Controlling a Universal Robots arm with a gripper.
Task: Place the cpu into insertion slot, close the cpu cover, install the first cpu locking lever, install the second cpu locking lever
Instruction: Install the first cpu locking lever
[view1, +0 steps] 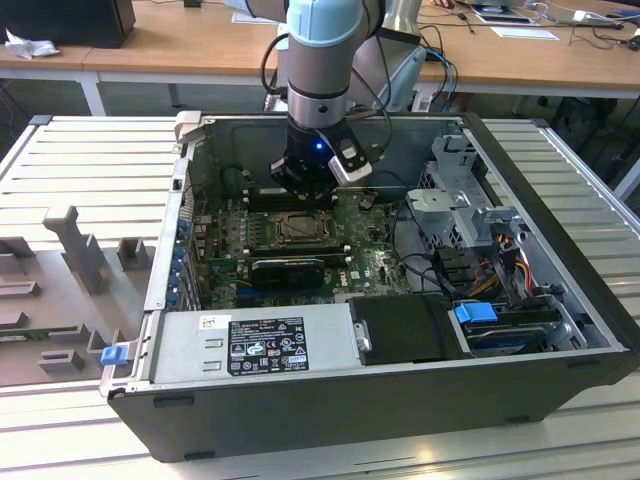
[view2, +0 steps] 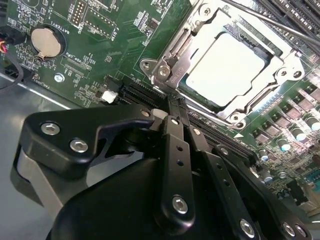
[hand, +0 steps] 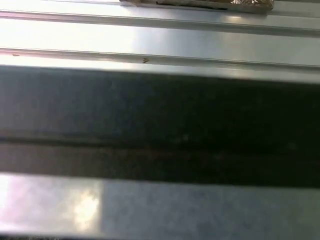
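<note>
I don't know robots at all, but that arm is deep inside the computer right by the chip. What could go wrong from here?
The cpu already sits under the closed cpu cover, and the gripper hangs right at the cover's edge. Pressing down off target there could scrape the cover or the green motherboard beside it. The long black memory slot lies just under the fingers, so a sideways slip might knock it. Loose cables near the arm could perhaps snag.

This is a robotics lab or electronics workshop: an opened computer case (view1: 400, 300) lies on a ribbed aluminium table (view1: 90, 170) beside grey fixtures (view1: 70, 250), while wooden desks (view1: 180, 45) behind carry cables (view1: 600, 35) and papers (view1: 525, 32).
</note>
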